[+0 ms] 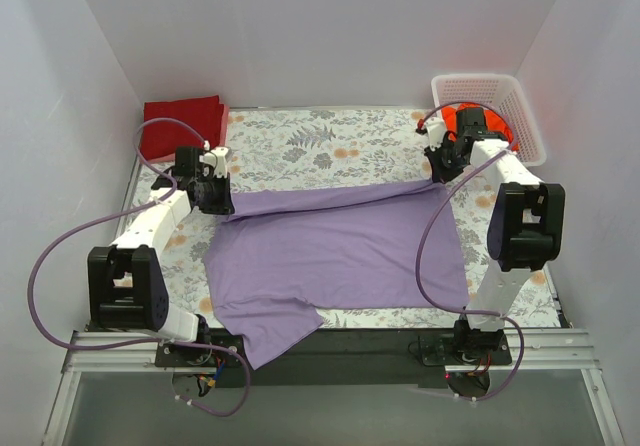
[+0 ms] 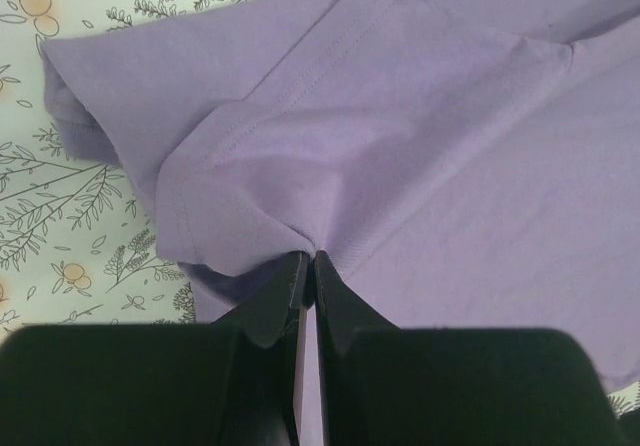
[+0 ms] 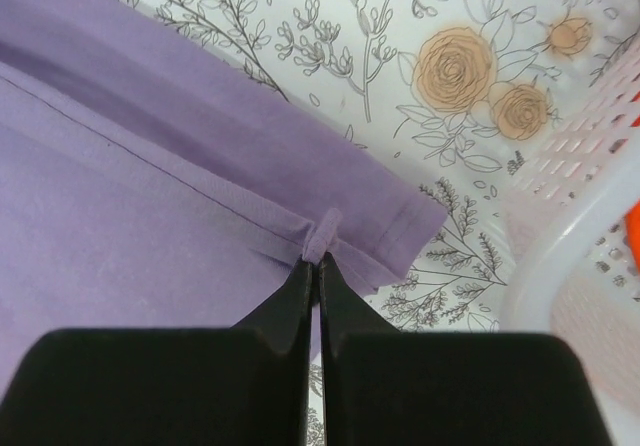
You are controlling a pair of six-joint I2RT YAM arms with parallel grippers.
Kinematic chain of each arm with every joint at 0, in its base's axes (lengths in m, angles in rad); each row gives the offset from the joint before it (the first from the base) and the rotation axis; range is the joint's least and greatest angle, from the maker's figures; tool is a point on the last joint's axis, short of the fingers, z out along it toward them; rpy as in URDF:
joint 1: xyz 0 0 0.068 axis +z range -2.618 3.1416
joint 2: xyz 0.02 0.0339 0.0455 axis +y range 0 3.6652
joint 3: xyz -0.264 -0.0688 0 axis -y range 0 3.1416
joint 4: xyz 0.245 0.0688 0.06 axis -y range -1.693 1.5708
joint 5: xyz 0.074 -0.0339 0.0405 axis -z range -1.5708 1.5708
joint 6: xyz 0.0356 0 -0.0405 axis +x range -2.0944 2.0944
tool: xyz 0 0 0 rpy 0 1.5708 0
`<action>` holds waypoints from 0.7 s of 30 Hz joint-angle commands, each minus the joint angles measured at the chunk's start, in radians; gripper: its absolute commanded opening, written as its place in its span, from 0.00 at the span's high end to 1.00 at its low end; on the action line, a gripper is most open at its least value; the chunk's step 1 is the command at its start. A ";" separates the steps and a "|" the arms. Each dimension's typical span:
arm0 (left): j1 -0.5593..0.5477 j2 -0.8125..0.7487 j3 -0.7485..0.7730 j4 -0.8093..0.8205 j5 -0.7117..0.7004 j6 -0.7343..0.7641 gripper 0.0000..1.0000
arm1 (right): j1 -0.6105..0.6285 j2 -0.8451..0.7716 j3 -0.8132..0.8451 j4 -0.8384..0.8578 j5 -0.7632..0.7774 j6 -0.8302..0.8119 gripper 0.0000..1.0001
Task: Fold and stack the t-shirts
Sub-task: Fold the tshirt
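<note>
Lavender shirt [image 1: 340, 256] lies spread across the middle of the table [image 1: 320, 141], and both arms have hold of its far edge. The left jaws are shut tight on a pinch of cloth just beside a sleeve [image 2: 110, 86]; the right jaws are shut on the stitched hem [image 3: 370, 216], near the basket [image 1: 495, 96]. Between the two pinches the far edge runs as one taut line with little slack. That looks like the reason for the paired grip: with both ends of one long side held, the side can be carried over as a straight fold.

Its long axis runs left to right across the table. The sleeve end points left, with the other sleeve [image 1: 270, 331] trailing off the near edge, and the hem end points right.

A red shirt [image 1: 180, 128] sits folded at the far left corner, probably the start of the stack. An orange shirt [image 1: 468, 121] is in the basket, apparently not yet folded.
</note>
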 commanded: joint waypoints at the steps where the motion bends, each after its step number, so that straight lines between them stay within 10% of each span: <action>1: -0.002 -0.034 -0.012 0.005 -0.024 0.013 1.00 | -0.006 -0.047 -0.037 0.020 -0.005 -0.041 0.99; 9: -0.002 -0.028 -0.042 -0.025 0.026 0.072 1.00 | -0.006 -0.076 -0.120 0.020 0.023 -0.101 0.96; 18: -0.002 -0.074 0.035 -0.208 0.115 0.246 0.75 | -0.006 -0.174 -0.151 -0.019 0.058 -0.175 0.41; 21: -0.002 -0.033 0.125 -0.228 0.106 0.266 0.71 | -0.008 -0.197 -0.119 -0.035 0.023 -0.158 0.37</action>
